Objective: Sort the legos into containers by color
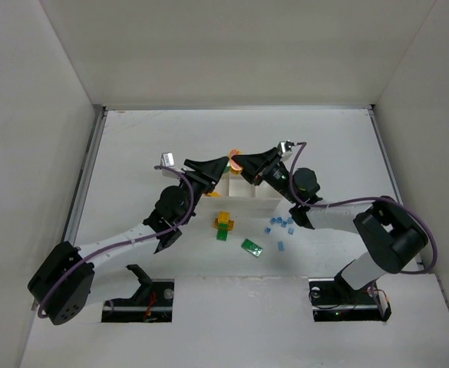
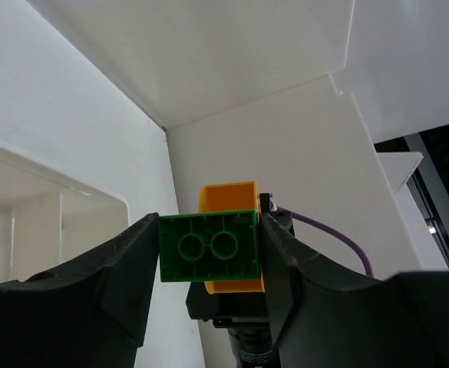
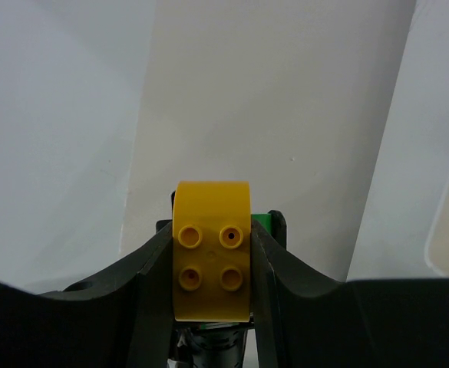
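Note:
My left gripper (image 1: 222, 165) is shut on a green brick (image 2: 209, 247), its hollow underside facing the left wrist camera. My right gripper (image 1: 244, 163) is shut on a yellow-orange brick (image 3: 212, 249) with a rounded end, studs facing the right wrist camera. The two grippers meet tip to tip above the white tray (image 1: 269, 195), and the orange brick (image 1: 236, 157) shows between them. The orange brick (image 2: 228, 198) sits right behind the green one; I cannot tell whether they are joined. A green edge (image 3: 264, 221) shows behind the orange brick.
On the table near the arms lie a yellow brick stacked on a green one (image 1: 223, 224), a flat green piece (image 1: 252, 247) and several light blue bricks (image 1: 280, 227). White walls enclose the table on three sides.

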